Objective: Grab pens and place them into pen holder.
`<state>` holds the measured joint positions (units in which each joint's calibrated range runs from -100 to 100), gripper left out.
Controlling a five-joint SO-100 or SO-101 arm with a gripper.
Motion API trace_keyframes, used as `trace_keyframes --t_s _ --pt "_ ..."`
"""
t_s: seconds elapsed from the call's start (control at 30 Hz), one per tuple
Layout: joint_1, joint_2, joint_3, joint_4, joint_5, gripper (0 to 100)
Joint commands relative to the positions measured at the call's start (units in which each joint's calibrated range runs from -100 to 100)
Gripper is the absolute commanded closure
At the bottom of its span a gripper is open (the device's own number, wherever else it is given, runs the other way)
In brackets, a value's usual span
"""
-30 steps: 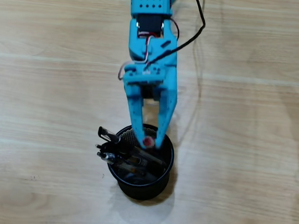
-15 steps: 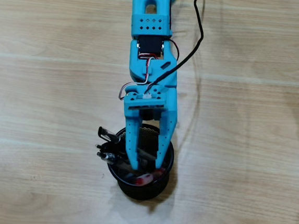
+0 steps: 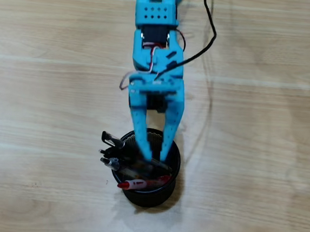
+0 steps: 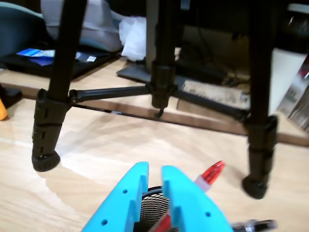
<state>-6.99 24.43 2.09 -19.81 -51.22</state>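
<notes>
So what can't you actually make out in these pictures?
- Overhead view: how many black pens sit in the pen holder; the tool covers them.
- Wrist view: the holder's inside, cut by the bottom edge.
- Red pen: body hidden behind the tool.

One pen holder stands on the table, near its lower edge in the overhead view. One red pen lies in it, beside a cluster of black pens whose number cannot be told. One black tripod shows in the wrist view.
</notes>
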Motion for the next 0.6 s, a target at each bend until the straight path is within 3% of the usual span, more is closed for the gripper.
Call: trace_keyframes --t_s 0.0,0.17,0.57 --pt "0.5 -15.57 10.58 -0.21 4.92 98" --pt "0.32 -35.81 34.55 -0.21 12.38 98" --pt "1.68 -74.2 75.2 -0.12 23.46 98"
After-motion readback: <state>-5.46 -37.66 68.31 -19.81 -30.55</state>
